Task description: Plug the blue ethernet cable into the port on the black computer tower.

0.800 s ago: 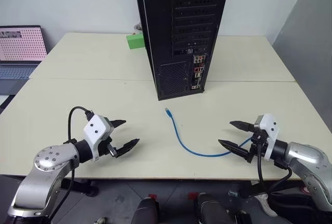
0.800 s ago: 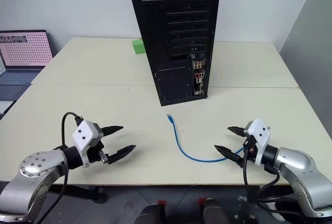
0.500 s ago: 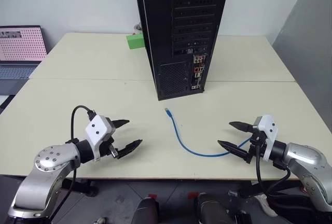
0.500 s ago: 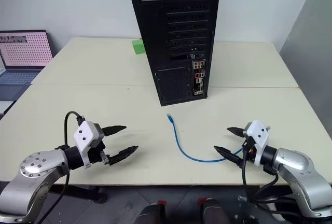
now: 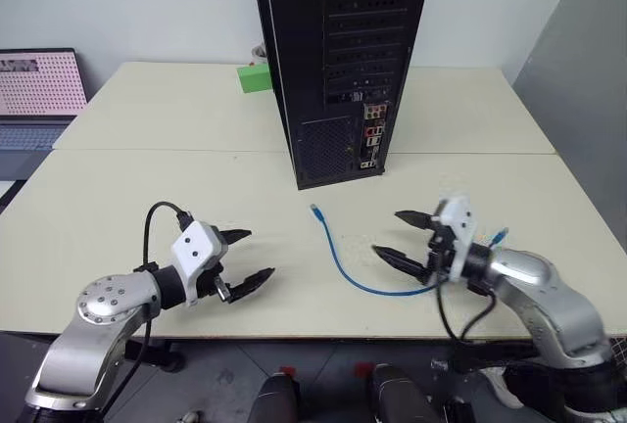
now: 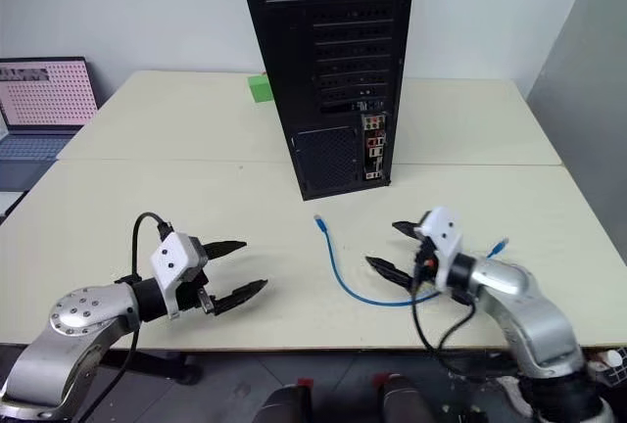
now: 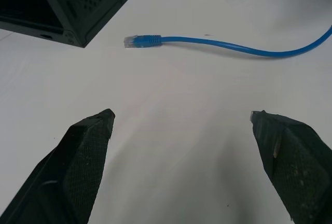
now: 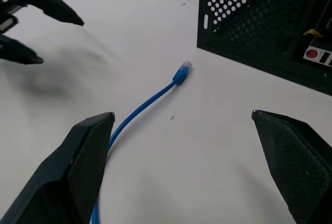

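The blue ethernet cable [image 5: 340,264] lies loose on the table in a curve. One plug [image 7: 137,41] points at the black computer tower [image 5: 338,61], the other end [image 5: 500,237] lies beyond my right arm. The port sits in the narrow strip of coloured connectors [image 5: 371,139] low on the tower's rear face, too small to single out. My right gripper [image 5: 386,233] is open and empty, hovering just right of the cable's bend. My left gripper [image 5: 259,253] is open too, left of the cable and apart from it. The right wrist view shows the plug [image 8: 182,72] ahead of the open fingers.
A small green block [image 5: 255,77] stands behind the tower on its left. An open laptop [image 5: 39,90] sits on a lower surface at far left. The cream table [image 5: 147,178] has a seam across its middle, and its front edge is just on the near side of both grippers.
My right gripper has swung left and inward, close to the cable's bend, uncovering the cable's far end. The left gripper has crept slightly right. The cable lies as before.
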`<state>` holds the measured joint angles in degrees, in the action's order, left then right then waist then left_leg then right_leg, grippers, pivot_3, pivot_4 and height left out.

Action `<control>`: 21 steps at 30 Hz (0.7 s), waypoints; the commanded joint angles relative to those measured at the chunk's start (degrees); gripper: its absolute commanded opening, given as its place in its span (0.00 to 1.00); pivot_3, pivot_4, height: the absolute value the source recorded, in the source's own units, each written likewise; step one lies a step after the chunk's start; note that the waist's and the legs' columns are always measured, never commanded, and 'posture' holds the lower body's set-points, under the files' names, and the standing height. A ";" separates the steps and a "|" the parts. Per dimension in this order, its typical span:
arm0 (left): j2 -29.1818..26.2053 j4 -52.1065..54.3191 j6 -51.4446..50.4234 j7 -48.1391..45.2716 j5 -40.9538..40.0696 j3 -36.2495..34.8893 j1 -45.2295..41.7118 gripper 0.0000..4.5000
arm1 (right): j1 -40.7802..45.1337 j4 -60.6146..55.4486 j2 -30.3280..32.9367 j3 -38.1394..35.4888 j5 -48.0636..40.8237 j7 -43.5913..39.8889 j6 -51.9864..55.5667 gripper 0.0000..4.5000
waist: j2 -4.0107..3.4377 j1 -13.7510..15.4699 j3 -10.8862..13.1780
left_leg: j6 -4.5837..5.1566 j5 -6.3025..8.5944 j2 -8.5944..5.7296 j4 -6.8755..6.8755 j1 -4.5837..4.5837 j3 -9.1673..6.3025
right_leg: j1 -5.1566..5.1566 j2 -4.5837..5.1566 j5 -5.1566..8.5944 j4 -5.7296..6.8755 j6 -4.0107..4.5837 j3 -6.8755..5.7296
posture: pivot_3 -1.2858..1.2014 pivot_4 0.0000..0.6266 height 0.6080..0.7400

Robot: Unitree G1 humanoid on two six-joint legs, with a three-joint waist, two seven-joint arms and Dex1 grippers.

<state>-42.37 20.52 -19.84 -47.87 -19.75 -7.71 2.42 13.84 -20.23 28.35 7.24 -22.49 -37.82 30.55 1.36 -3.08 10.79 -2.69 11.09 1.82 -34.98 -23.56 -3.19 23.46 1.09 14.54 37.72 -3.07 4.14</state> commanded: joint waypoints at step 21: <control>-0.54 -2.33 -1.35 -1.22 -1.86 -0.97 -5.14 1.00 | 17.49 28.37 -23.43 12.60 17.94 13.22 -1.79 0.67 | 0.03 -0.19 -0.02 | 0.00 0.00 0.01 0.00 -0.04 -0.06 | 0.10 -0.02 -0.16 0.15 -0.25 -0.04 | 0.52 0.24 1.00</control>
<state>-42.03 15.97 -21.29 -49.28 -21.27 -7.12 -2.59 30.89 9.81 5.19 20.83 -5.17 -24.75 29.37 1.38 -3.27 10.77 -2.69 11.09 1.83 -34.98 -23.60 -3.25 23.56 1.07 14.38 37.88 -3.32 4.10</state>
